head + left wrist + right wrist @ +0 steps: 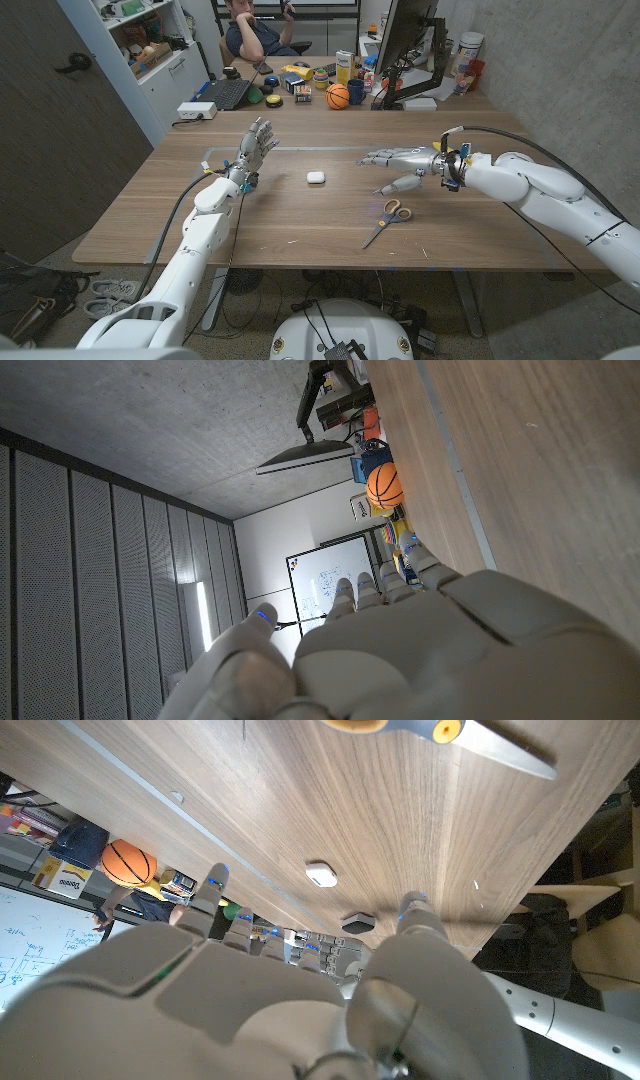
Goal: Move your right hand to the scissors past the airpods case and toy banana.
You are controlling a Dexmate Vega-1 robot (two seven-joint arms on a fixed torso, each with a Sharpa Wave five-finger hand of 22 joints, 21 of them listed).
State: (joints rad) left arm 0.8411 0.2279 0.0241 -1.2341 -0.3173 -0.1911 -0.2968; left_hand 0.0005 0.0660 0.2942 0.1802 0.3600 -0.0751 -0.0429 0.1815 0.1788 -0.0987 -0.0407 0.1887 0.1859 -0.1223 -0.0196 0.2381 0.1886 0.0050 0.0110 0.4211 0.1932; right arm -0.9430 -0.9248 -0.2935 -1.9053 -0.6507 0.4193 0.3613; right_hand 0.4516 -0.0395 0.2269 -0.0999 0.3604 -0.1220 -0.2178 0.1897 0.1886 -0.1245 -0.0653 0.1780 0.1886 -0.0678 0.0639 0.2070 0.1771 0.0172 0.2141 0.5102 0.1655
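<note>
I've got the wooden table (250, 225) spread wide across the frame, bare wood over most of its middle, clutter only along the top edge where a small basketball (338, 96) sits. My right hand (405, 162) hangs right of centre, fingers stretched toward picture left, spread apart and holding nothing. The scissors (387, 221) lie just below it in the frame, orange handles up, blades aimed at the lower left, not far from the table's front edge. I reckon I'm on the closing leg: what's left is a short drop toward the handles, easing down so I don't knock them off the near edge. The airpods case (316, 177) sits at centre, well apart from the hand, open wood between them. I can just spot a toy banana on the table, mostly hidden behind my right wrist. My left hand (255, 146) stands upright at centre-left, fingers fanned, empty, well out of the way.
</note>
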